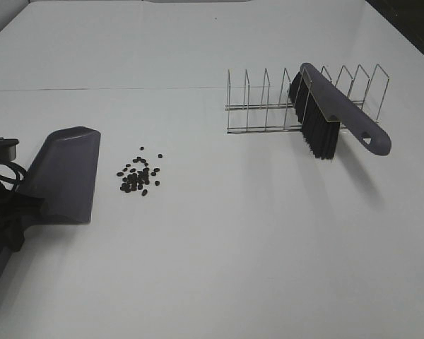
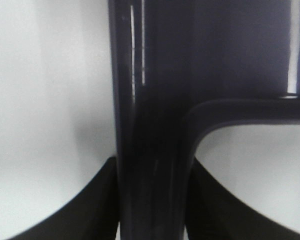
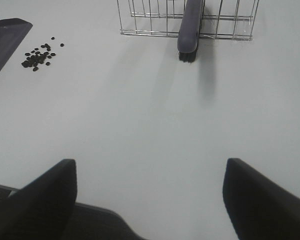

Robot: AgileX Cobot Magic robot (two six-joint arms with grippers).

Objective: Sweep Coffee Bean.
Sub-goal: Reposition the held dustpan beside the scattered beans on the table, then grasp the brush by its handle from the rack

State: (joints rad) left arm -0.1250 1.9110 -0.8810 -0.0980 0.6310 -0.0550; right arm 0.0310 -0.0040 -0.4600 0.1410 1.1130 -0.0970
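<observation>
**Beans loose on table, brush in rack**

Right gripper [image 3: 150,200] spread wide, holding nothing, above the table [image 1: 233,254]. Left gripper [image 2: 152,200] clamped on the dustpan [image 1: 67,173] handle at the near left edge. Coffee beans [image 1: 139,174] clustered just beside the dustpan, apart from it. Toward the far right corner, the brush [image 1: 325,113] leans in the wire rack [image 1: 258,106].
</observation>
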